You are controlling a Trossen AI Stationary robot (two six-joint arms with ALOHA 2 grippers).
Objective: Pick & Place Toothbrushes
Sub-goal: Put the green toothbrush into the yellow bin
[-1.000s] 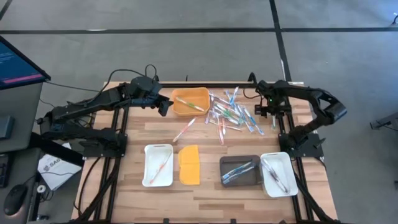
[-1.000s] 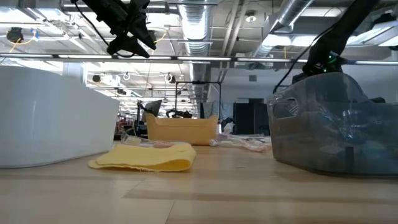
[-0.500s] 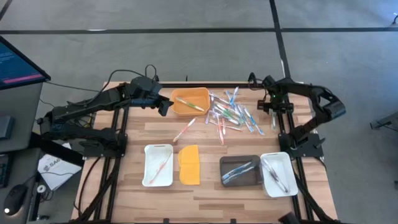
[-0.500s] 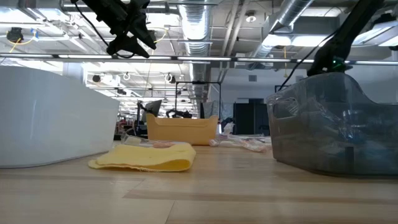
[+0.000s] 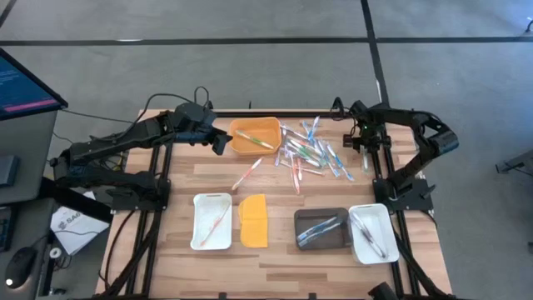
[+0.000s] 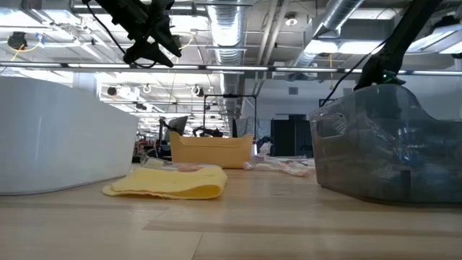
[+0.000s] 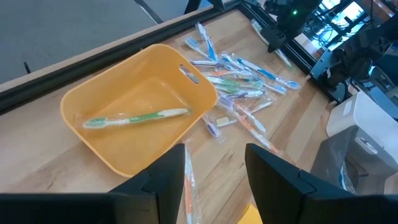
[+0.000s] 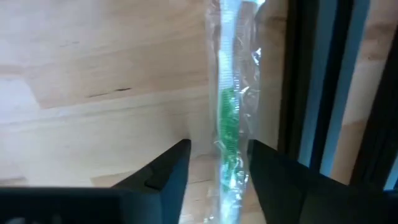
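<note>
Surface: a wooden slat table (image 5: 275, 179) is standing on a grey floor.

High view: loose wrapped toothbrushes (image 5: 312, 154) are lying in a heap at 12 to 1 o'clock of the table's centre. An orange tub (image 5: 255, 136) is sitting at 11 o'clock, one green brush in it. A stray brush (image 5: 247, 174) is lying near centre. A white tray (image 5: 211, 222), a yellow cloth (image 5: 254, 221), a dark bin (image 5: 321, 229) and a second white tray (image 5: 370, 233) are lining the 6 o'clock edge. The left gripper (image 5: 220, 142) is hovering at 10 o'clock, the right gripper (image 5: 360, 146) at 2 o'clock.

Low view: ceiling ducts are showing behind the tub; no writing is legible.

Left wrist view: fingers are standing apart, holding nothing, above the tub.

Right wrist view: fingers are standing apart, straddling a green toothbrush (image 8: 231, 99) in clear film. Judgement: light, stiff, crinkly and slippery; gripping mid-handle should suit best.
</note>
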